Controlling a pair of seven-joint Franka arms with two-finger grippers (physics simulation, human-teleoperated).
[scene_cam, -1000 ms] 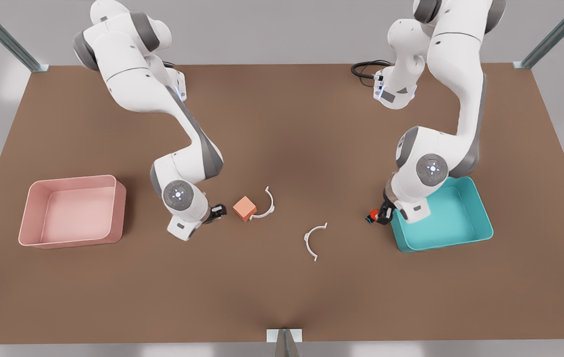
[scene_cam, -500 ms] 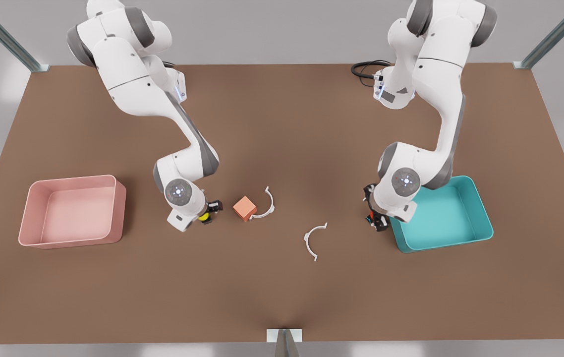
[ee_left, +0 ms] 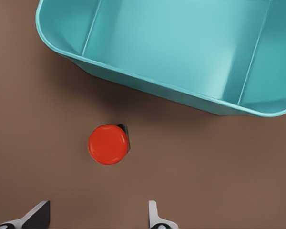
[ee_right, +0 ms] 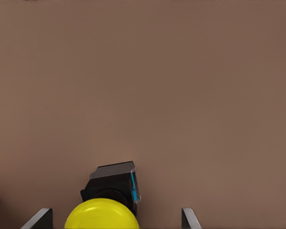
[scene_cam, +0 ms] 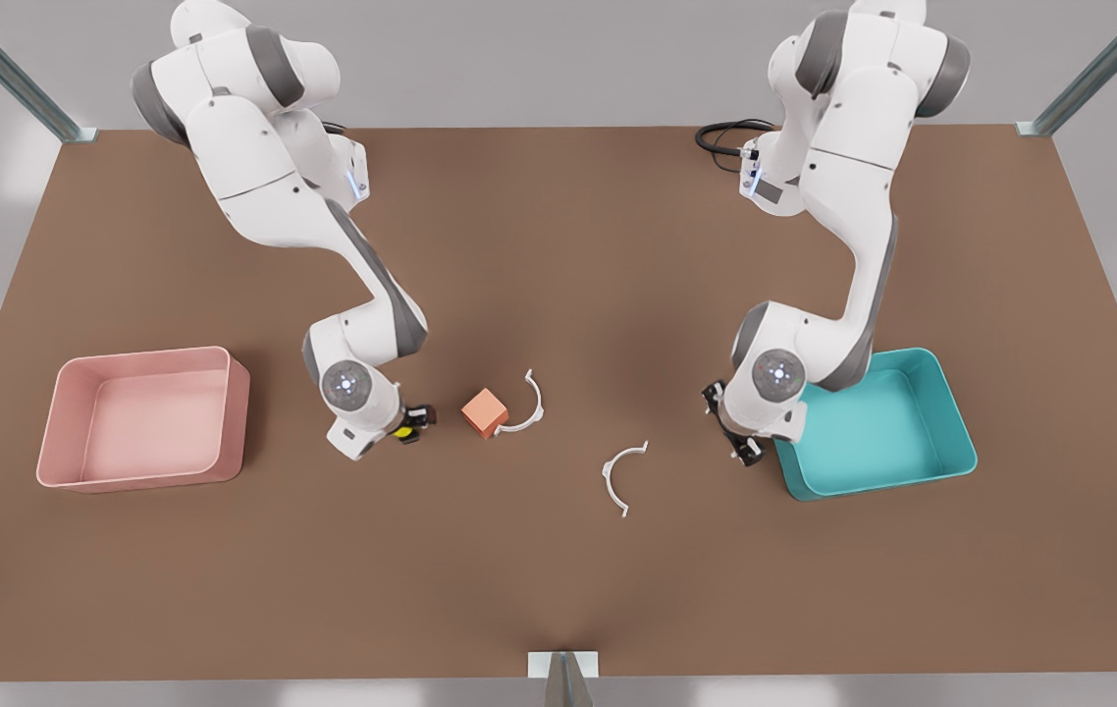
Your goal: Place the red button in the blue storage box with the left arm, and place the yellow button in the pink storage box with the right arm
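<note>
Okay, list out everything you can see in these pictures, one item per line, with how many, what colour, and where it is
Red round button: one, red cap on a black base, on the table beside the blue box, apart from it.
Yellow round button: one, yellow cap on a black base, on the table between the right gripper's fingers.
Blue plastic storage box: one, teal, open top, at the front view's right.
Pink plastic storage box: one, pink, open top, at the front view's left.
Orange cube: one, near the table's middle.
White curved clips: two, one touching the cube, one nearer the blue box.
Brown table: one.
Black cable: one, at the far edge.
Left gripper: open, over the red button.
Right gripper: open, around the yellow button.
</note>
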